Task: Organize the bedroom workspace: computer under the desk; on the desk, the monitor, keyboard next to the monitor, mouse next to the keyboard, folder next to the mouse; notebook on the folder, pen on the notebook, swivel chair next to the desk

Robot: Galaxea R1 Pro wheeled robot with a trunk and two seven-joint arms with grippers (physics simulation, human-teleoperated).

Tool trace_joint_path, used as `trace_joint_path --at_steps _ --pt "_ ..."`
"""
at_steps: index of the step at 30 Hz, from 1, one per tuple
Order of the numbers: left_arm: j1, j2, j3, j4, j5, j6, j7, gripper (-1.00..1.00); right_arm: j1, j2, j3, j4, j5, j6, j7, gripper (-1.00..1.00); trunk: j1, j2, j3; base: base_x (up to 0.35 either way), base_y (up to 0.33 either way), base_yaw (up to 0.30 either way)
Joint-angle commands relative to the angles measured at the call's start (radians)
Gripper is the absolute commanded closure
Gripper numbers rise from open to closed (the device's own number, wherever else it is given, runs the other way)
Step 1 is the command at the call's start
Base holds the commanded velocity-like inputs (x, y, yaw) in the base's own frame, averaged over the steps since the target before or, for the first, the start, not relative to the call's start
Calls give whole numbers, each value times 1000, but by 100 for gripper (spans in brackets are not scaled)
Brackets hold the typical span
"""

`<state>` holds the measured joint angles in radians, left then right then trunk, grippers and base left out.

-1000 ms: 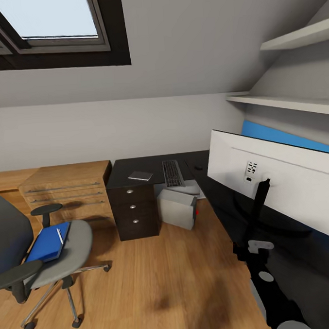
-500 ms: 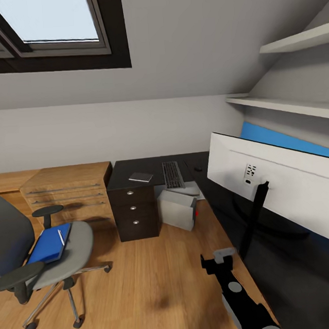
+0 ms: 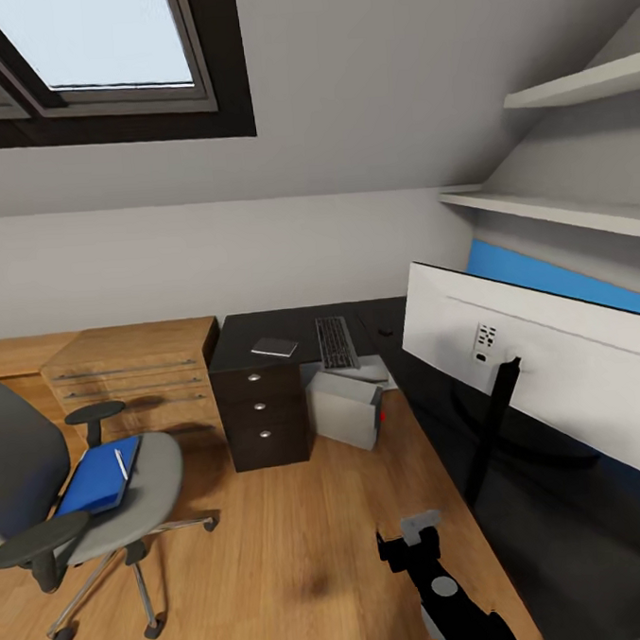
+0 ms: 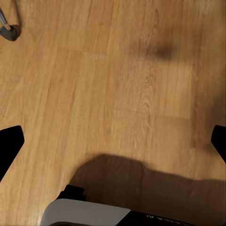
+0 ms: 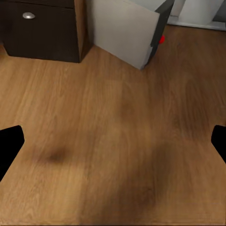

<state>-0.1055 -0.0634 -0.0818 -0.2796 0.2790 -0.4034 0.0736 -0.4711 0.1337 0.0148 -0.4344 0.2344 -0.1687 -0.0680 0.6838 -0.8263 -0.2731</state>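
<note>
The black L-shaped worktop (image 3: pixel 292 324) stands in the room's far right corner, with three silver-knobbed drawers (image 3: pixel 260 404) at its left end. On the far wing lie the small dark grey notebook (image 3: pixel 274 346), near the left end, and the keyboard (image 3: pixel 335 341) to its right; the small black mouse (image 3: pixel 386 331) sits near the inner corner. The monitor (image 3: pixel 540 363) stands on the right-hand wing, its pale back toward the head camera, on a thin black stem. The light grey computer (image 3: pixel 344 408) sits on the wooden floor (image 3: pixel 305 539) under the far wing, just beside the drawers; the right wrist camera shows its red spot (image 5: pixel 162 39).

The swivel chair (image 3: pixel 74 486) is well apart from the worktop, at the left. The blue folder (image 3: pixel 95 476) lies on its seat with the white pen (image 3: pixel 120 464) on top.

The right end effector (image 3: pixel 409 537) hangs over the floor beside the worktop's near edge; both wrist views show each end effector's fingers (image 5: pixel 10 141) spread wide apart above bare floor, the left ones (image 4: pixel 10 143) near a chair caster (image 4: pixel 8 29).
</note>
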Motion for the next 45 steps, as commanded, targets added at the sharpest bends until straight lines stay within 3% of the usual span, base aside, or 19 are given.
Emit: trace_joint_path --at_steps 1,8,14,23,29,45 --pt "-1 0 -9 0 5 -3 8 -100 -1 1 2 16 9 -2 -7 -100 -4 6 2 0 0 0" --pt "-1 2 -9 0 15 -3 13 -100 -1 4 -4 125 7 -26 -7 -100 -31 55 24 0 0 0" --pt "0 3 -9 -1 31 -4 10 -100 0 2 -13 224 -13 -100 -6 -100 -46 83 36 0 0 0" --pt "-1 3 -8 -1 37 -10 5 -100 0 -2 -17 365 -99 -243 -6 -100 -46 83 36 0 0 0" --pt "-1 2 -7 -1 37 -11 5 -100 0 -3 -18 391 -143 -266 -7 -100 -46 83 36 0 3 0" --pt "-1 2 -16 -1 33 -9 3 -100 0 -4 -20 399 -165 -273 -7 -100 -46 83 36 46 169 7"
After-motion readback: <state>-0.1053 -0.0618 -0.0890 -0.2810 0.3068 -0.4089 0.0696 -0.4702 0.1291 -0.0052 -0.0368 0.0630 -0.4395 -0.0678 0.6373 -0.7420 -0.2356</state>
